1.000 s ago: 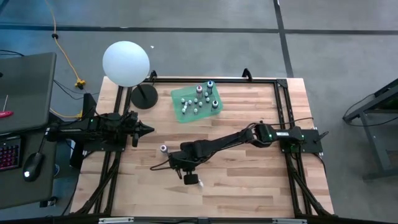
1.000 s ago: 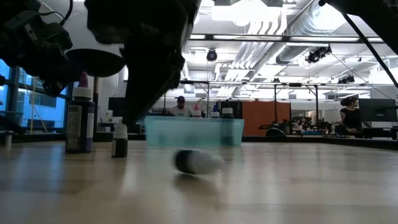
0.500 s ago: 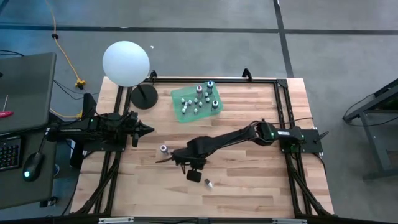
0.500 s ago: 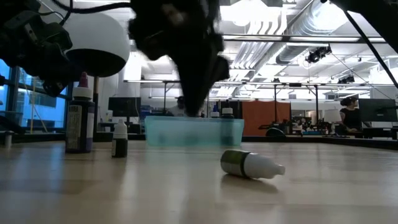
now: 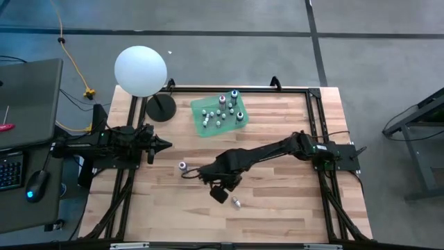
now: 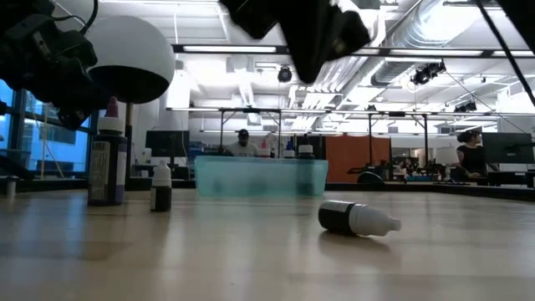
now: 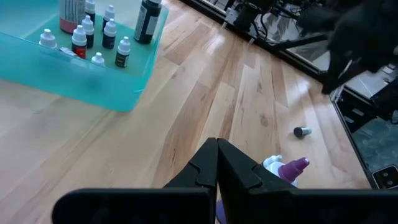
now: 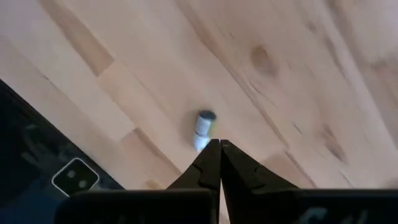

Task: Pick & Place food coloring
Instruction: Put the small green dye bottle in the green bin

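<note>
The right gripper (image 5: 218,194), fingers pressed together and holding nothing, hangs above the table's near middle. A small dark food coloring bottle (image 5: 236,203) with a whitish cap lies on its side on the wood just beside it; a second ago it was right under the gripper, and it has since rolled clear. That suggests a missed or slipped pick, so the bottle still needs grasping. The right arm has lifted and stretches across from the table's right edge. The green tray (image 5: 203,127) of bottles sits well apart, toward the far edge. Two more bottles stand near the closed, empty left gripper (image 5: 164,145), which waits at the left.
</note>
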`<action>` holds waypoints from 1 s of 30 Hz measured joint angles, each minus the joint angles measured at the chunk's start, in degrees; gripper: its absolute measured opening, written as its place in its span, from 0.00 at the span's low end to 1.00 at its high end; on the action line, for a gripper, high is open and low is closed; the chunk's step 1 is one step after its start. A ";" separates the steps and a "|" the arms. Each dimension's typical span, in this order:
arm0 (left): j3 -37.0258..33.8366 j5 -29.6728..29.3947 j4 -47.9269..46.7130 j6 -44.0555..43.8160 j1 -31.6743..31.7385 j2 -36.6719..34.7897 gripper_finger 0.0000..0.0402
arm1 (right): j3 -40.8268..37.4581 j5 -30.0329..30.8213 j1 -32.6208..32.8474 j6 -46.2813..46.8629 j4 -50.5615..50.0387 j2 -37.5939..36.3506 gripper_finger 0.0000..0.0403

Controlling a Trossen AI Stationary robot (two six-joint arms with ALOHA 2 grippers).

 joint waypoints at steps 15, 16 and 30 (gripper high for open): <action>0.00 -0.01 0.04 0.00 -0.02 0.00 0.00 | -4.37 28.40 19.11 22.13 5.93 -5.54 0.32; 0.00 -0.01 0.04 0.00 -0.01 0.00 0.00 | -5.69 30.03 20.18 23.67 7.97 -5.54 0.35; 0.00 -0.01 0.04 0.00 -0.01 0.00 0.00 | -30.94 42.27 25.80 32.76 33.70 -5.38 0.48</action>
